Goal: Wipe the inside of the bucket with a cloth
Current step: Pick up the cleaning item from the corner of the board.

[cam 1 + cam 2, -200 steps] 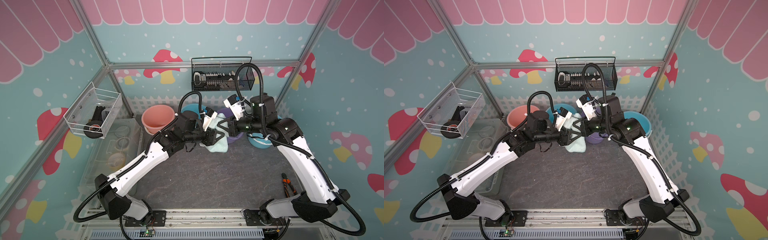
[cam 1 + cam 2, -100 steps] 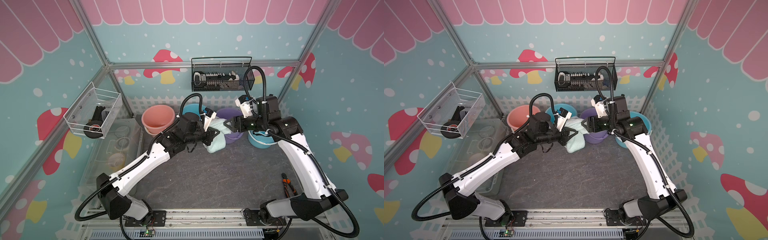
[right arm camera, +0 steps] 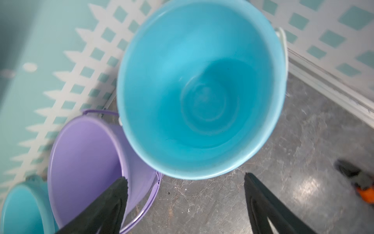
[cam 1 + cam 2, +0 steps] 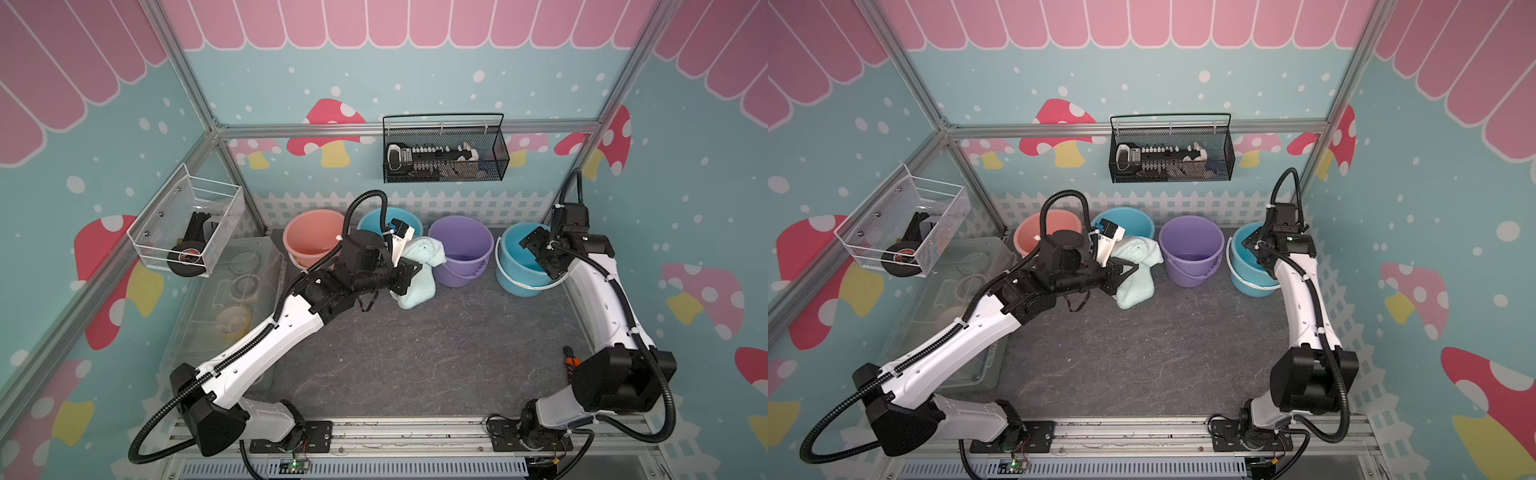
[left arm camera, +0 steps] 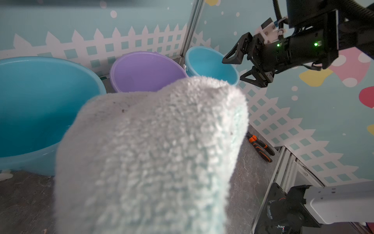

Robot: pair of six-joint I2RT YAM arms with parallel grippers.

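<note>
The left gripper [image 4: 411, 272] is clamped on the cloth [image 4: 422, 286], which hangs just beside the purple bucket [image 4: 461, 249]. The right gripper [image 3: 184, 176] hovers spread over the end blue bucket [image 4: 515, 270]. Wiping has not begun; the cloth probably needs lowering into that bucket next, with the rim steadied.

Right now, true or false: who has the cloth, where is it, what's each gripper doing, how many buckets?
1. The left gripper is shut on the cloth. True.
2. The right gripper also grips the cloth. False: it is open and empty, above the rightmost blue bucket.
3. The cloth lies inside the purple bucket. False: it hangs outside, beside that bucket.
4. Four buckets stand in a row at the back. True: the pink bucket, the second blue bucket, then the purple and the rightmost blue.
5. The rightmost blue bucket has no cloth in it. True.
</note>
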